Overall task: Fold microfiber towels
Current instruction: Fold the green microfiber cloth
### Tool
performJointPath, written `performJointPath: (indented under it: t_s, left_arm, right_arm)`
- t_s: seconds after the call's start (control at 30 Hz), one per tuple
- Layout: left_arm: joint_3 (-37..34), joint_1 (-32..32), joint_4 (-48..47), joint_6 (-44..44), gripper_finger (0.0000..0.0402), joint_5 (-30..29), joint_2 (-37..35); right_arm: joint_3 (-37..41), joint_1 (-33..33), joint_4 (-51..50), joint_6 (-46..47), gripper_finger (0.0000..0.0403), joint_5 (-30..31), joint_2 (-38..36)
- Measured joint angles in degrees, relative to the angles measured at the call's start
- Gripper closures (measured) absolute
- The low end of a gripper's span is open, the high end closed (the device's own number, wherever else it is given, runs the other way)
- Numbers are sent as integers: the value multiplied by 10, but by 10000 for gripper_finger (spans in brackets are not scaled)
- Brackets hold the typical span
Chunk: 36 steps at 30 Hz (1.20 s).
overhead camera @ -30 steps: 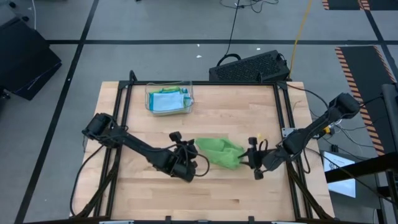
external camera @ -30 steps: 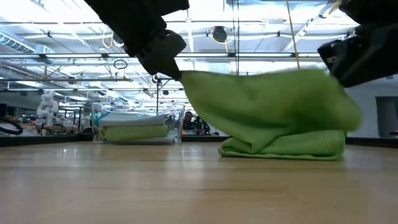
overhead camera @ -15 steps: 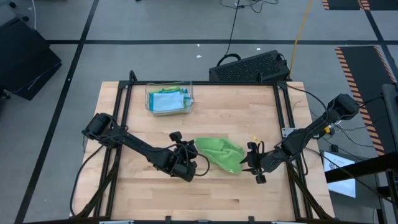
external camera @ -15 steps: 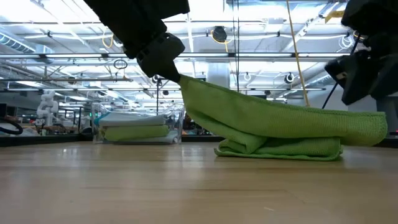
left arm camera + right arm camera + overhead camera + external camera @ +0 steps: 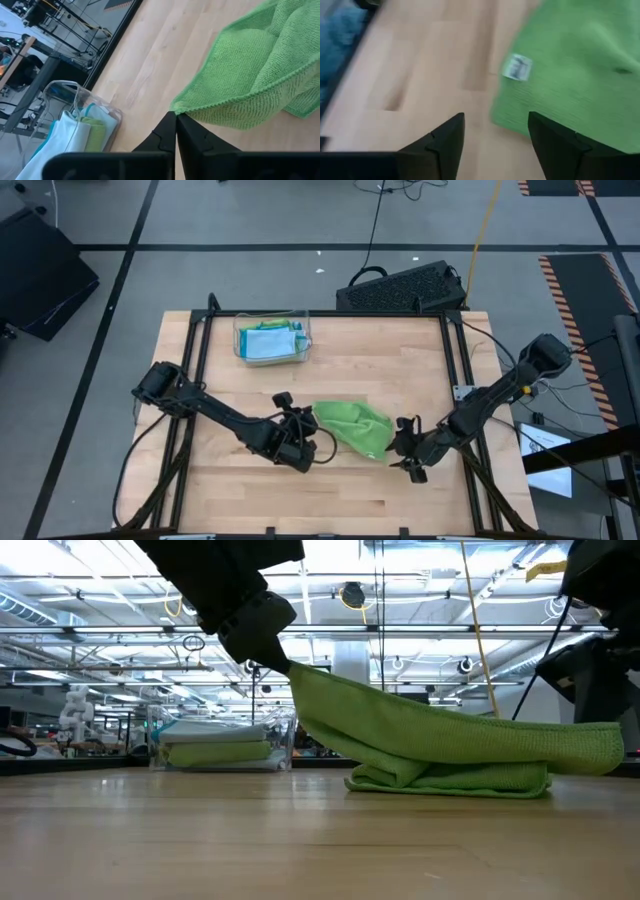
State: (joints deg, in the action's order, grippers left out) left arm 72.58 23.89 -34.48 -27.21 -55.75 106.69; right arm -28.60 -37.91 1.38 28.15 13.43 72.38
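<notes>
A lime green microfiber towel (image 5: 352, 426) lies mid-table, folded over on itself, its lower layers (image 5: 450, 778) flat on the wood. Its left corner is raised, so the top layer slopes down to the right. My left gripper (image 5: 312, 420) is shut on that corner. My right gripper (image 5: 402, 452) stands open just off the towel's right edge, touching nothing; its wrist view shows the towel's white tag (image 5: 517, 66) ahead of the fingers. My left gripper pinches the towel's raised left corner (image 5: 176, 107) between its two shut fingertips (image 5: 169, 131). The fingers come slanting down from the table's left. The corner (image 5: 294, 666) is lifted clear, and the cloth runs down from it to the part resting on the table.
A clear plastic tray (image 5: 272, 340) with folded blue and green towels stands at the table's far left, also in the low view as the tray (image 5: 222, 745). A black keyboard-like object (image 5: 402, 288) sits beyond the far edge. Bare wood lies along the near edge.
My right gripper has let go of the towel's right edge, opened, and sunk toward the near edge, rolling a little. The right part of the top layer, held up a second ago, has dropped onto the folded layers below. The left corner stays raised.
</notes>
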Motion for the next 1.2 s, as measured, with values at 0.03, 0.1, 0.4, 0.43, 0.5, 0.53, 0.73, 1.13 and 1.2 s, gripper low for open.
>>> performJointPath:
  t_s: [0.03, 0.1, 0.4, 0.43, 0.5, 0.53, 0.73, 1.13, 1.2]
  left_arm:
    - [0, 0, 0, 0, 389, 0, 0]
    - [0, -1, 0, -1, 392, 1, 0]
    - [0, -2, 1, -1, 395, 7, 0]
    - [0, -2, 1, -1, 397, 7, 0]
    - [0, -2, 1, -1, 398, 7, 0]
    - [0, -2, 1, -1, 396, 7, 0]
    - [0, -2, 0, -1, 398, 8, 0]
    - [0, -2, 4, 26, 396, 54, 0]
    - [0, -2, 4, 34, 391, 70, 0]
  right_arm:
    - [0, 0, 13, -7, 184, -7, 5]
    - [0, 3, 36, -18, 178, -17, 19]
    - [0, 40, 72, -29, 187, -62, 55]
    - [0, 43, 74, -34, 192, -62, 57]
    - [0, 52, 82, -45, 206, -62, 60]
    - [0, 56, 86, -49, 215, -63, 61]
    - [0, 69, 71, -63, 317, -108, 61]
    - [0, 70, 8, -119, 398, -54, 16]
    - [0, 69, 1, -125, 400, -31, 1]
